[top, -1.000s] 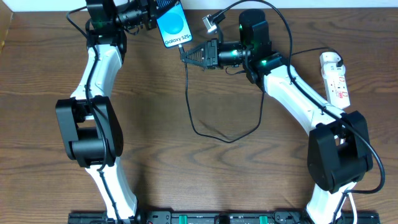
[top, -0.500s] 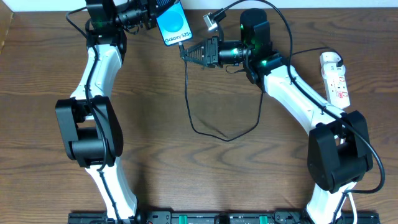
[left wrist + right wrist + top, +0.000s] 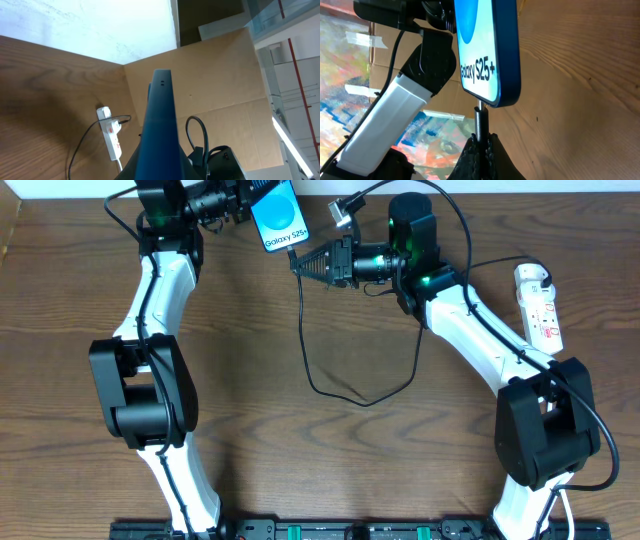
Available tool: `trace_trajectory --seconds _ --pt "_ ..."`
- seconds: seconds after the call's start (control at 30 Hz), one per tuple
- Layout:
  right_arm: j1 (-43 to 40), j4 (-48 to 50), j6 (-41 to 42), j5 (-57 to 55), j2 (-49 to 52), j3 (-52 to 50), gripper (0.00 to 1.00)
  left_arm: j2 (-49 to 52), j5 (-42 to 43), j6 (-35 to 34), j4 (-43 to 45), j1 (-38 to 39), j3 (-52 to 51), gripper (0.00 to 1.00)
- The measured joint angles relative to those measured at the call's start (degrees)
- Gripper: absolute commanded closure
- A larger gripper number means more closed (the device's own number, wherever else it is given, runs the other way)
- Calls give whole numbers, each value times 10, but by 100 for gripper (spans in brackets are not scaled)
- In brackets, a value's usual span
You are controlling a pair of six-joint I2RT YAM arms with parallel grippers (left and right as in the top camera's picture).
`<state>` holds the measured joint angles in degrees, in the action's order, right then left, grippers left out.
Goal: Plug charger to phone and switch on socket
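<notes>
The phone (image 3: 279, 220), its blue screen reading "Galaxy S25+", is held up at the table's back edge with my left gripper (image 3: 250, 202) shut on its upper end. In the left wrist view the phone (image 3: 160, 120) shows edge-on between the dark fingers (image 3: 131, 167). My right gripper (image 3: 298, 263) is shut on the charger's connector (image 3: 480, 122), whose tip touches the phone's bottom edge (image 3: 487, 102). The charger's black cable (image 3: 340, 395) loops over the table, and its plug end is in the white socket. The white socket (image 3: 538, 305) lies at the far right.
A cardboard sheet (image 3: 215, 75) stands at the table's right edge. The right arm's white link (image 3: 470, 330) crosses between the cable loop and the socket. The socket (image 3: 111, 134) and its cord also show in the left wrist view.
My right gripper has edged slightly up toward the phone's bottom edge with the connector. The left gripper and the phone have stayed put.
</notes>
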<state>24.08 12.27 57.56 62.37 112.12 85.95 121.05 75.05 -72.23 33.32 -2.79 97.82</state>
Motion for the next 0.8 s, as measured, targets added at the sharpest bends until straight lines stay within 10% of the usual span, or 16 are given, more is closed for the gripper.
trace_trajectory --seconds 0.8 --pt "-16 22 6 -10 0 -2 99 0 22 4 -1 9 0 93"
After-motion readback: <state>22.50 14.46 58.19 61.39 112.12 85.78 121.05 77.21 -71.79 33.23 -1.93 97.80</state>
